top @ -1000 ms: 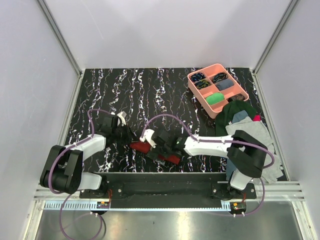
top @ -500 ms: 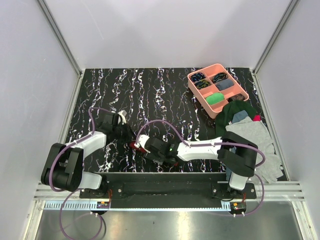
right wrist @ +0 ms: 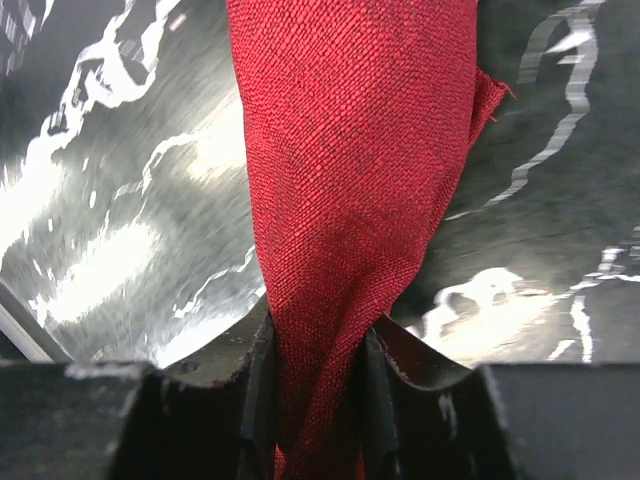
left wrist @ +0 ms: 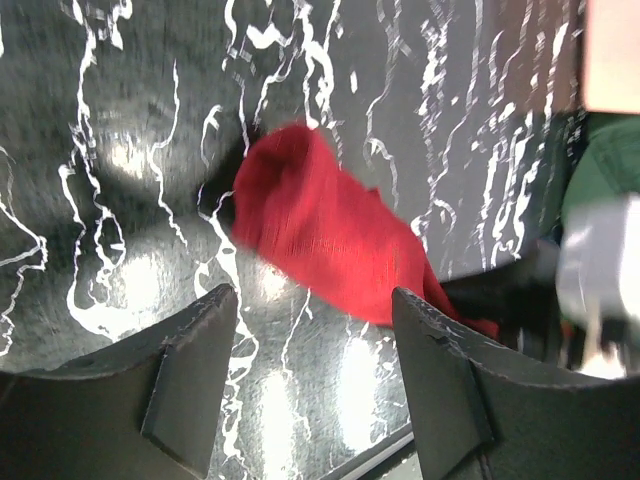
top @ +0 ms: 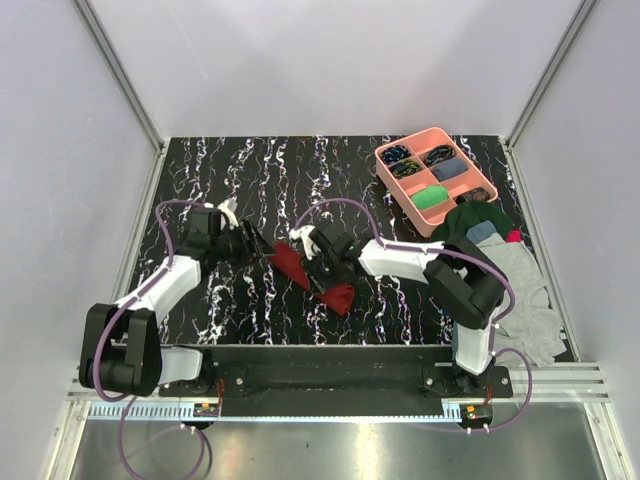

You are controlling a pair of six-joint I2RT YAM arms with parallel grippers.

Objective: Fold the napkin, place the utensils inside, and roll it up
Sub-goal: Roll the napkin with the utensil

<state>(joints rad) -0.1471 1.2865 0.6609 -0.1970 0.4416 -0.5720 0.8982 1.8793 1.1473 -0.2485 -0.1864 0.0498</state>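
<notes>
In the overhead view, your two arms meet over a black marbled table (top: pixel 220 180), a little below the middle of the frame. Between them lies the napkin (top: pixel 290 262), a dark red cloth bunched into a narrow, crumpled strip that runs diagonally from centre left down toward centre right.

Your right gripper (right wrist: pixel 318 350) is clamped on the napkin (right wrist: pixel 350 180). In the right wrist view the cloth is squeezed between the two dark fingers at the bottom centre and fans out wide toward the top of the frame. From above, this gripper (top: pixel 318 264) sits at the middle of the strip.

Your left gripper (left wrist: pixel 312 300) stands with its fingers spread and nothing between them. In the left wrist view the napkin (left wrist: pixel 330 235) lies just past the fingertips, at the centre of the frame, held up off the table by your right gripper. From above, this gripper (top: pixel 262 244) is just beside the strip's upper left end.

At the upper right of the overhead view sits a pink tray (top: pixel 402 192) with compartments. Below it, along the right edge, is a pile of clothes (top: pixel 500 262) in grey, green and blue.
</notes>
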